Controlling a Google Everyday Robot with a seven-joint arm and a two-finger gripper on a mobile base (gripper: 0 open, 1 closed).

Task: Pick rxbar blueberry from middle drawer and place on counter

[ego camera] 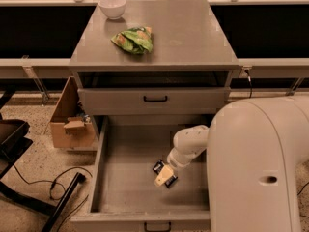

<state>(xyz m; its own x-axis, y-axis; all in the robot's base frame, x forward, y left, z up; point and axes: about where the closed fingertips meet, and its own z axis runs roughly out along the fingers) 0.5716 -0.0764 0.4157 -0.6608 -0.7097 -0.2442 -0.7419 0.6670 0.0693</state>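
A white robot arm (190,146) reaches down from the right into the open middle drawer (123,187) of a grey cabinet. Its gripper (163,176) sits low over the drawer floor, right on top of the rxbar blueberry (158,167). The dark bar lies flat on the floor, right of centre, its ends showing on either side of the gripper's tip. Whether the claw grasps the bar cannot be told. On the counter (193,33) above lie a green chip bag (133,39) and a white bowl (112,7). A cardboard box (67,124) stands left of the cabinet.
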